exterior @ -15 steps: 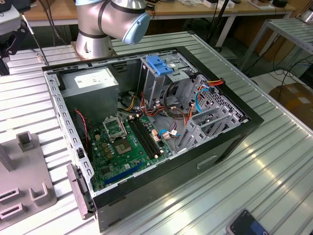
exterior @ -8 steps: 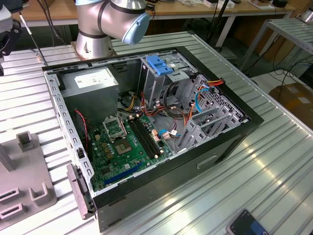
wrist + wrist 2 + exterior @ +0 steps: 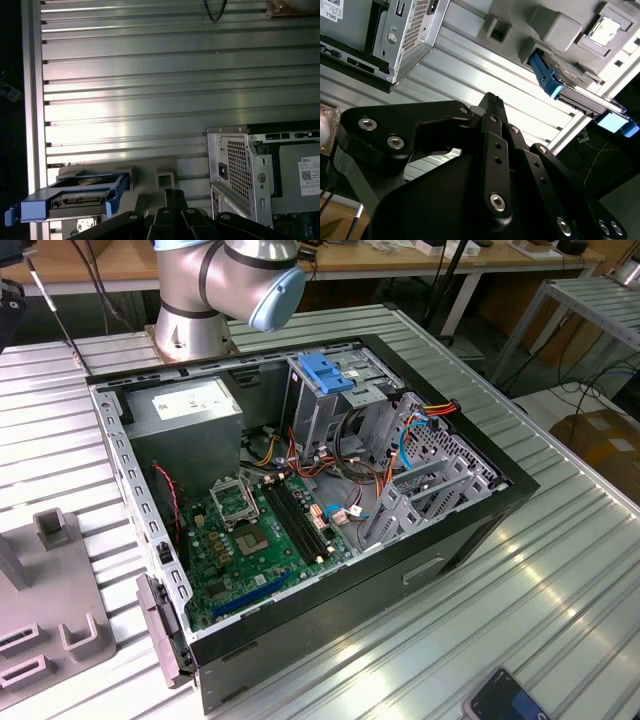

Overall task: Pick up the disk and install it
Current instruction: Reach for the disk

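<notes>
Gripper (image 3: 173,193) hangs over the desk (image 3: 150,75), jaws look pinched together and empty. Just past it, the disk (image 3: 80,199) with blue rails sits slotted in a grey holder (image 3: 160,172), apart from the gripper. Farther off is the open computer case (image 3: 330,500). Step looks like approach for the pick, nothing grasped yet. A grasp calls for jaws opened and squared across the rails.

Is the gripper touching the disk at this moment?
Apart. The second wrist view shows a stretch of bare table between the gripper and the disk, which sits in a grey holder.
</notes>
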Robot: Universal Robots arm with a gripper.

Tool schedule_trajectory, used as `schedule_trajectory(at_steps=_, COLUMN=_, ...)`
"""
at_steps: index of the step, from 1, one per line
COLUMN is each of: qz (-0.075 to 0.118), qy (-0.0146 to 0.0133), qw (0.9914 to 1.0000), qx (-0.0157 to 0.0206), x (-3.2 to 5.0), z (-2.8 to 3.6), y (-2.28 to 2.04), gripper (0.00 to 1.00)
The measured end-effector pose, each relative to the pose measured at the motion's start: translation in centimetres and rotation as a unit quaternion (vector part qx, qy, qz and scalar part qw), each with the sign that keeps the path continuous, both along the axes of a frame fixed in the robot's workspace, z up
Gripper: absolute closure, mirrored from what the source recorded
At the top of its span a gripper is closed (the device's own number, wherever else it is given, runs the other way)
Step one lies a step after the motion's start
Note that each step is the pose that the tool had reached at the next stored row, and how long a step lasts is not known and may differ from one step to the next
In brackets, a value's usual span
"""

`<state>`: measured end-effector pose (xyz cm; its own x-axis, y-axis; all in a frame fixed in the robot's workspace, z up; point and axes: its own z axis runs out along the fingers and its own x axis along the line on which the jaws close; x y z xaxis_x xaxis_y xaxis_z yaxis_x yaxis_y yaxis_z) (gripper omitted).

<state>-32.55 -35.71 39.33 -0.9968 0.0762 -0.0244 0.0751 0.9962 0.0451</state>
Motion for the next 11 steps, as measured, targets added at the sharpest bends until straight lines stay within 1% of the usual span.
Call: schedule_trajectory(at_steps=11, qz=0.000, qy=0.0000, qw=1.00000, qx=0.0000, x=-1.14, z=0.00, y=0.00, gripper=0.90)
